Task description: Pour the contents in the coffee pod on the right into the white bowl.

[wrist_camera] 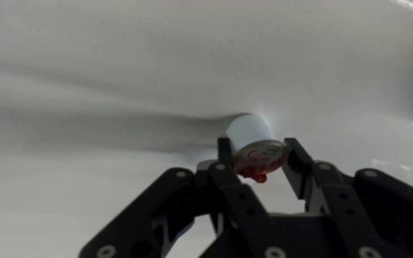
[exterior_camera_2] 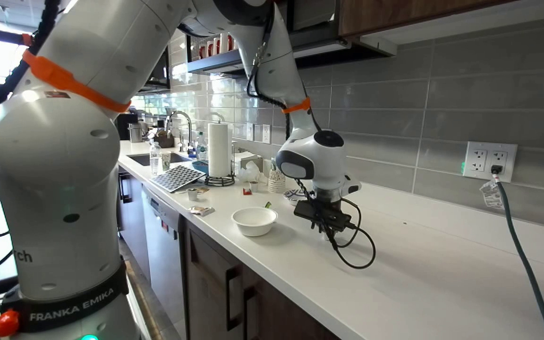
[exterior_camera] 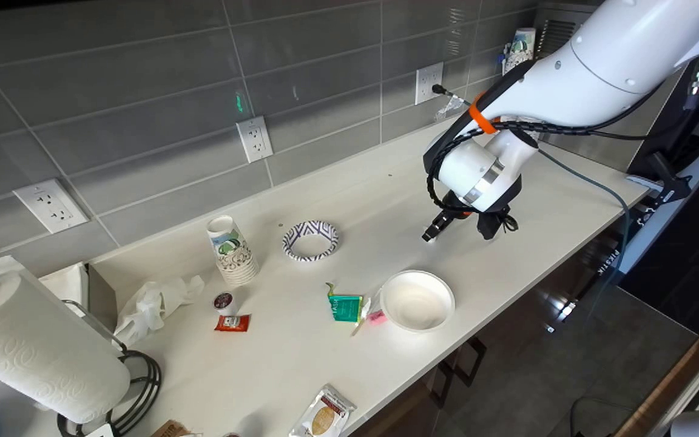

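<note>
From where I'm standing: 1 arm (exterior_camera: 598, 67), 1 gripper (wrist_camera: 257, 142). It's pinching 1 coffee pod (wrist_camera: 252, 133), a finger against each side of the rim. Pod has a whitish ribbed wall and red on its top, top toward the wrist camera. It's right down by the counter (exterior_camera: 264, 364); can't tell if the base touches.

1 white bowl (exterior_camera_2: 254, 230), upright, nearer the counter's front edge, apart from the gripper in both exterior views.

Rest, counted in an exterior view:
- just beside the white bowl: 1 green sachet (exterior_camera: 346, 308), 1 pink item (exterior_camera: 377, 317), too small to name
- 1 patterned bowl (exterior_camera: 311, 227), dark on white, farther back toward the wall
- 1 paper-cup stack (exterior_camera: 235, 255), tilted-looking from that camera
- 1 dark-topped pod (exterior_camera: 225, 301), just beside 1 red packet (exterior_camera: 232, 323)
- 1 crumpled white wad (exterior_camera: 155, 306)
- 1 paper towel roll (exterior_camera: 40, 346)
- 1 white snack packet (exterior_camera: 322, 416), near the front edge
- 3 whole outlet plates (exterior_camera: 255, 138) on the tiled wall (exterior_camera: 143, 67)
</note>
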Robot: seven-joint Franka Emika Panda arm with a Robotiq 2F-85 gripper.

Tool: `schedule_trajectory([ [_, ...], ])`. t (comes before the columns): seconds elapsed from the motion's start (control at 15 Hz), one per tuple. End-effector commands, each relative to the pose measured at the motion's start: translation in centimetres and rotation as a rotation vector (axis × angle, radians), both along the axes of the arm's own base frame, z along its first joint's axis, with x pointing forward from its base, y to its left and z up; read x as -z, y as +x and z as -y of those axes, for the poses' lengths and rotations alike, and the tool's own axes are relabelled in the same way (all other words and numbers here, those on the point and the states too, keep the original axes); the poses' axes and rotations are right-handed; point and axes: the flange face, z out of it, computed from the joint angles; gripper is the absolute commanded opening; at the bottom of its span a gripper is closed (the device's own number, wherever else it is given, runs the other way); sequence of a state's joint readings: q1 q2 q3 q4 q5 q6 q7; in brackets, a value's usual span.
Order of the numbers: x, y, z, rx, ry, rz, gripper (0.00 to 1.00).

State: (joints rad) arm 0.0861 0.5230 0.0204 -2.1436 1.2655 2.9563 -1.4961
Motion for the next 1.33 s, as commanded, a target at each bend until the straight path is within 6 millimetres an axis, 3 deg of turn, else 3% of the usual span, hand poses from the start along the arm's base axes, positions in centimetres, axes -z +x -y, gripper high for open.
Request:
schedule_trajectory([
  [0.0,0.4,0.0,-0.2,0.010,-0.016,0.011,0.37],
  [0.6,-0.3,-0.5,-1.0,-0.019,-0.029,0.011,0.41],
  [0.87,-0.3,-1.0,-1.5,-0.037,-0.041,0.001,0.24],
  [1.07,-0.3,-1.1,-1.8,-0.043,-0.043,0.000,0.20],
  [1.27,-0.6,-1.2,-2.0,-0.049,-0.047,0.002,0.23],
])
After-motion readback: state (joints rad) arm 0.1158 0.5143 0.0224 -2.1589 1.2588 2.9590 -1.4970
